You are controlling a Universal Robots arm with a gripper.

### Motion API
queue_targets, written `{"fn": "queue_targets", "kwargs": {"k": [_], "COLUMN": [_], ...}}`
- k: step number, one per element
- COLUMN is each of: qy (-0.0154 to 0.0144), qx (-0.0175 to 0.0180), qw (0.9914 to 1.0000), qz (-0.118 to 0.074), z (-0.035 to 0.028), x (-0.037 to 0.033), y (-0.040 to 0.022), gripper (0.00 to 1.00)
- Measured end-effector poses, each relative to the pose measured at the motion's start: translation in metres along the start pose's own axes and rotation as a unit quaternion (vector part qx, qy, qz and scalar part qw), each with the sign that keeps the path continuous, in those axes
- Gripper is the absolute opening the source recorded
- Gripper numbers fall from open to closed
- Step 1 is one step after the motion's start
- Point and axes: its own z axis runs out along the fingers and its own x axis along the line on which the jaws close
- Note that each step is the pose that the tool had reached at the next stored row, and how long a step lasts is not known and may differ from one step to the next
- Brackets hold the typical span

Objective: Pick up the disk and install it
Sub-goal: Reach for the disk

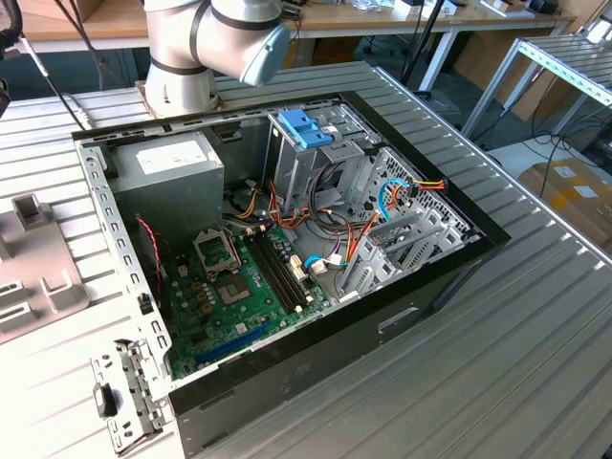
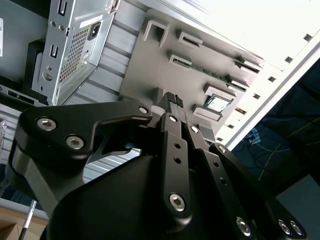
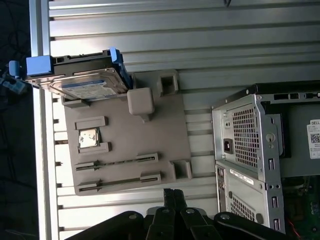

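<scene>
I saw the arm [image 1: 206, 38] as thick silver-grey tubes with a pale blue-grey cap [image 1: 266, 53] on one joint, above a round base [image 1: 177, 96]. In both wrist views the gripper [image 2: 172, 100] [image 3: 173, 194] was matt black, with flat linkage bars [image 2: 175, 155] pinned by bright hex-socket screws [image 2: 177, 202] and ribbed pads [image 2: 170, 96] at the tips.
</scene>
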Motion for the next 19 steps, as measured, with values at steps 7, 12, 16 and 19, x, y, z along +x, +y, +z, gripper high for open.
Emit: {"fn": "queue_targets", "kwargs": {"k": [7, 12, 16, 19], "qy": [0.0, 0.0, 0.0, 0.0], "qx": [0.0, 0.0, 0.0, 0.0], "qw": [1.0, 1.0, 1.0, 1.0], "qz": [0.0, 0.0, 0.0, 0.0], "z": [0.0, 0.0001, 0.0, 0.0], "x": [0.0062, 0.0099, 0.0132, 0.0151], "y": [-0.0005, -0.0008, -0.001, -0.0012], "gripper": [0.11, 0.11, 0.11, 0.11]}}
